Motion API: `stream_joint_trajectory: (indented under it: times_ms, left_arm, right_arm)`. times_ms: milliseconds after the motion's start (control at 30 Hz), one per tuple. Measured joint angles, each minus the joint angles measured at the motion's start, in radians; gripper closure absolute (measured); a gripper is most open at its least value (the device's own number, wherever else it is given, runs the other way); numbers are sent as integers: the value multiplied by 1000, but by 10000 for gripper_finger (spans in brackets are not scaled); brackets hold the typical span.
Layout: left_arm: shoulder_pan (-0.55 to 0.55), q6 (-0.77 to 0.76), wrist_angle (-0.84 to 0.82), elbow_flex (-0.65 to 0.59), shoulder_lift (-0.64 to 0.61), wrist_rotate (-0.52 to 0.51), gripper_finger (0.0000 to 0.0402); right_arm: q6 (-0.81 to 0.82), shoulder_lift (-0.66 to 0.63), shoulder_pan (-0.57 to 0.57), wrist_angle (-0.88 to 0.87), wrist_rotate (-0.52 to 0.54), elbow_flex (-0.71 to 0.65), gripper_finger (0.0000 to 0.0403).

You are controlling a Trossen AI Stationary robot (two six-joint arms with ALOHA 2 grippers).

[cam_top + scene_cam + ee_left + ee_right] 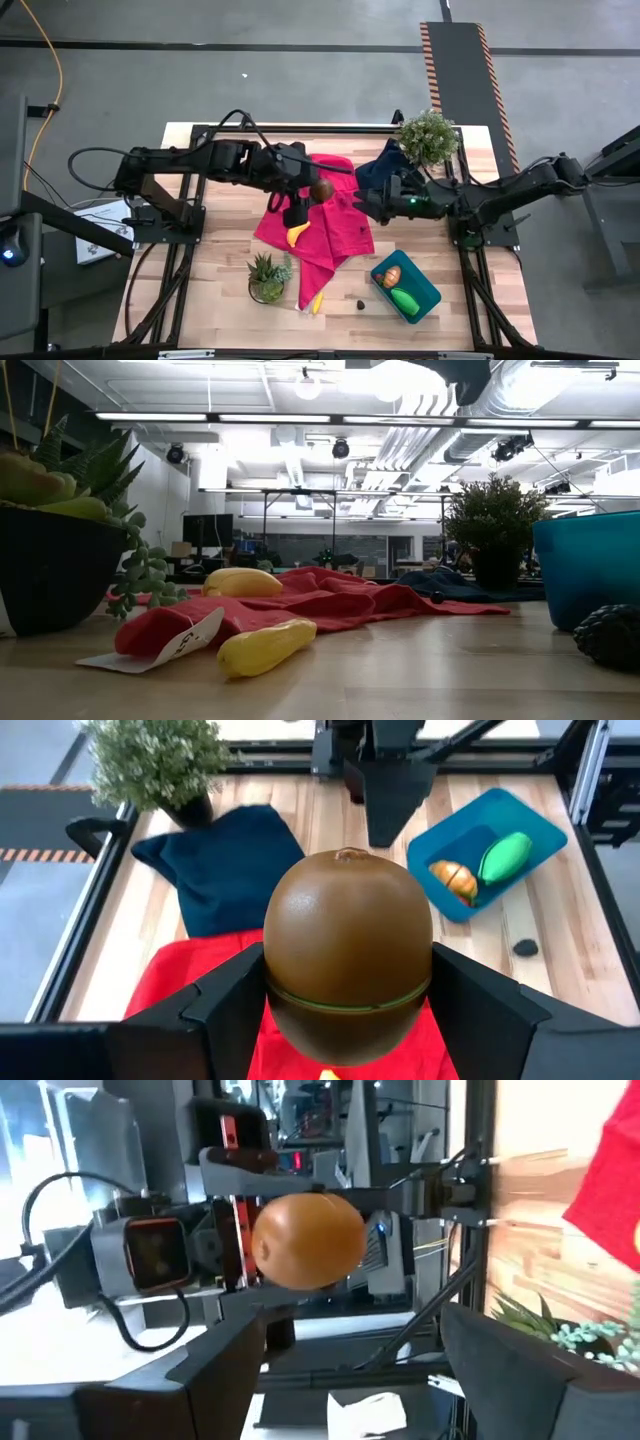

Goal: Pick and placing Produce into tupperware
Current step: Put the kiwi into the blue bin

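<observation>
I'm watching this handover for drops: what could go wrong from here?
The left gripper holds the round brown fruit only at its lower half, so it might slip out onto the red cloth. The open right gripper faces it closely; the two arms could bump.

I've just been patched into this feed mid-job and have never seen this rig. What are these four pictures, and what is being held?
Two dark robot arms work at a wooden table. One picture looks down from above, one looks level across the tabletop, and two come from the arms' wrists. The left gripper is shut on a brown fruit, raised above a red cloth. The right gripper is open and empty, facing it. A teal tub holds an orange piece and a green piece. One yellow piece lies on the cloth, another beside it.
</observation>
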Motion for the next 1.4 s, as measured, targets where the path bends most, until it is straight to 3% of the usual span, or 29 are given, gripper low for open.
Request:
stream_joint_trajectory:
  times_ms: [567,867,1167,1400]
  left_arm:
    - [0,-46,78,1,-2,9,158]
    - [1,-127,117,1,-2,50,158]
    - [1,-210,223,1,-2,114,158]
    - [1,-257,267,1,-2,114,158]
  right_arm:
    - [-185,0,-11,32,20,0,111]
    - [-735,0,6,134,6,0,111]
    - [-1054,-1,5,215,8,0,111]
    - [-1181,-3,5,252,-22,0,111]
